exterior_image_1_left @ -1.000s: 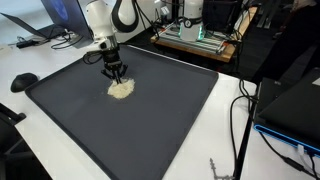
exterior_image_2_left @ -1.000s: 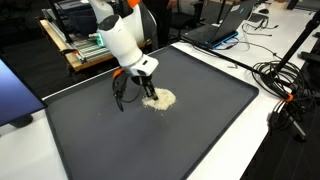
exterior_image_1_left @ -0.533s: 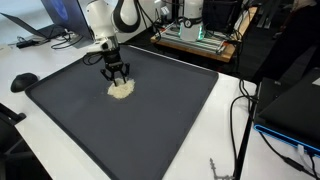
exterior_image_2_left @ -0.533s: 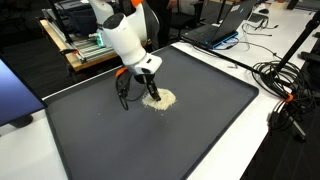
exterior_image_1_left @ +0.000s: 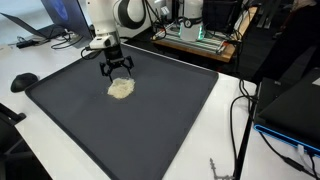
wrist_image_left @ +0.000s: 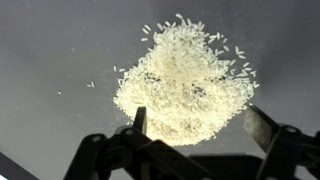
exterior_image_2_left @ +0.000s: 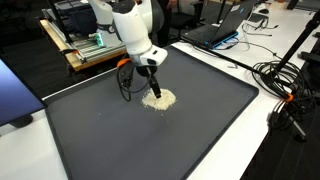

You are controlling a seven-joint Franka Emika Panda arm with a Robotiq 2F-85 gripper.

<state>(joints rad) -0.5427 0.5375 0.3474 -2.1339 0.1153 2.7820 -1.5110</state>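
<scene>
A small heap of pale rice grains (exterior_image_1_left: 121, 89) (exterior_image_2_left: 158, 99) (wrist_image_left: 185, 85) lies on the dark grey mat (exterior_image_1_left: 150, 120) (exterior_image_2_left: 120, 130). My gripper (exterior_image_1_left: 118, 73) (exterior_image_2_left: 148, 80) (wrist_image_left: 198, 128) hangs just above the heap, open, with nothing between its fingers. In the wrist view the two fingertips (wrist_image_left: 139, 120) stand wide apart at the near edge of the heap, and loose grains are scattered around it.
The mat lies on a white table (exterior_image_1_left: 30, 62) (exterior_image_2_left: 270, 150). A black mouse (exterior_image_1_left: 23, 81) lies beside the mat. Laptops (exterior_image_2_left: 225, 25), cables (exterior_image_2_left: 275, 75) (exterior_image_1_left: 240, 110) and a shelf with equipment (exterior_image_1_left: 195, 35) surround the table.
The gripper has opened from shut and lifted off the rice heap, which stays on the mat.
</scene>
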